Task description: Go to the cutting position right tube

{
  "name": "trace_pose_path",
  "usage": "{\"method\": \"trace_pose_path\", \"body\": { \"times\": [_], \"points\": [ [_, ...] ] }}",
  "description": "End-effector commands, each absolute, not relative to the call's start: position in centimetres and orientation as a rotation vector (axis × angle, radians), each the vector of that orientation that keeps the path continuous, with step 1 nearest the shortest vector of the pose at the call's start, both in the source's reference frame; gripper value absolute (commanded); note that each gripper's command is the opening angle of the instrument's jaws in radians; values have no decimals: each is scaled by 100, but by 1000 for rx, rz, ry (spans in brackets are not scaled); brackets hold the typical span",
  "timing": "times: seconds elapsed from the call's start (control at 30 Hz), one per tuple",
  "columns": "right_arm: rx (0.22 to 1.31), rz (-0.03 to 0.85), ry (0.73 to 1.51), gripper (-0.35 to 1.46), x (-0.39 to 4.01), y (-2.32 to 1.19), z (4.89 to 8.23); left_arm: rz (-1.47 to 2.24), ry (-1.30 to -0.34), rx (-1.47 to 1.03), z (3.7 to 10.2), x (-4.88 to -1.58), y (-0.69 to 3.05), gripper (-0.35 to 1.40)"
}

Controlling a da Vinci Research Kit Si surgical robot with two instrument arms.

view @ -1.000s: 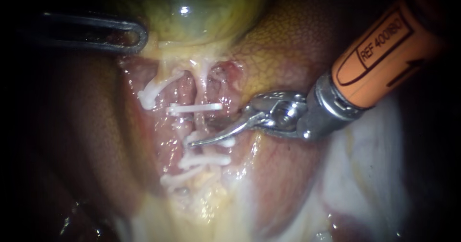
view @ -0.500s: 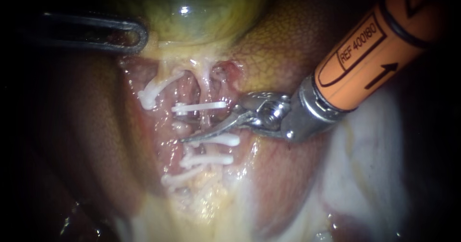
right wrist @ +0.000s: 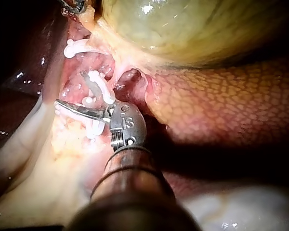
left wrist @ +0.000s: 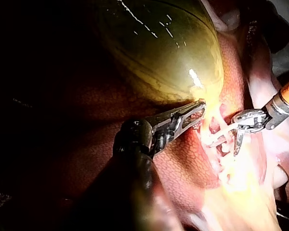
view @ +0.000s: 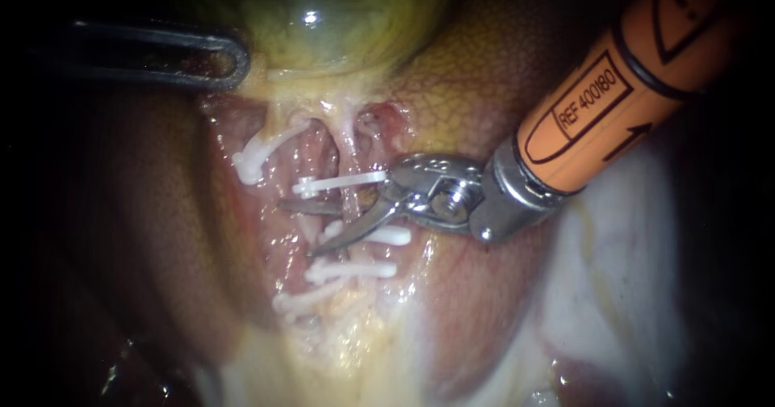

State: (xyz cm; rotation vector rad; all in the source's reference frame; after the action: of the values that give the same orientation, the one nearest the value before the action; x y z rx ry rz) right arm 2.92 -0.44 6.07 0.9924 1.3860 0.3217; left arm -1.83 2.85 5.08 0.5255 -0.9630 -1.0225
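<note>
Your right instrument (view: 300, 227) has its claw released. The two thin blades stand spread, and a clear gap shows between their tips. The right tube (view: 349, 207) runs through that gap, close to the hinge, with one blade on each side of it. I cannot tell whether either blade touches the tube.

The upper blade lies just under the top clip (view: 339, 183), which crosses the same tube. The lower blade crosses in front of the second clip (view: 386, 235). So the open claw straddles the tube at the bare stretch between those two clips. Two more clips (view: 351, 270) sit further down the tube, clear of the blades. Another white clip (view: 250, 161) lies off to the left on a separate strand, apart from your claw.

The orange shaft comes in from the upper right over the liver (view: 452, 76).

Your left instrument (view: 238, 61) is well apart, up by the gallbladder (view: 323, 19). In the left wrist view its claw is clenched on the gallbladder's lower edge, at the yellow fold above the clipped tubes.
</note>
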Motion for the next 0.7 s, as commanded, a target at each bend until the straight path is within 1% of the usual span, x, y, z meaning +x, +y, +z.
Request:
{"method": "trace_pose_path", "body": {
  "times": [0.03,0.13,0.27,0.4,0.7],
  "points": [
    [1002,326,1400,76,293,-45,600,-1022,-963,526,509,-183,285,-35],
    [1016,330,1431,84,295,-46,588,-1022,-963,526,509,-183,285,-35],
    [1021,331,1438,96,297,-43,570,-1022,-963,526,509,-183,284,-35],
    [1017,328,1444,101,297,-38,558,-1022,-963,526,509,-183,284,-35],
    [1018,329,1444,106,297,-36,558,-1022,-963,526,509,-183,284,-35]
  ]
}}
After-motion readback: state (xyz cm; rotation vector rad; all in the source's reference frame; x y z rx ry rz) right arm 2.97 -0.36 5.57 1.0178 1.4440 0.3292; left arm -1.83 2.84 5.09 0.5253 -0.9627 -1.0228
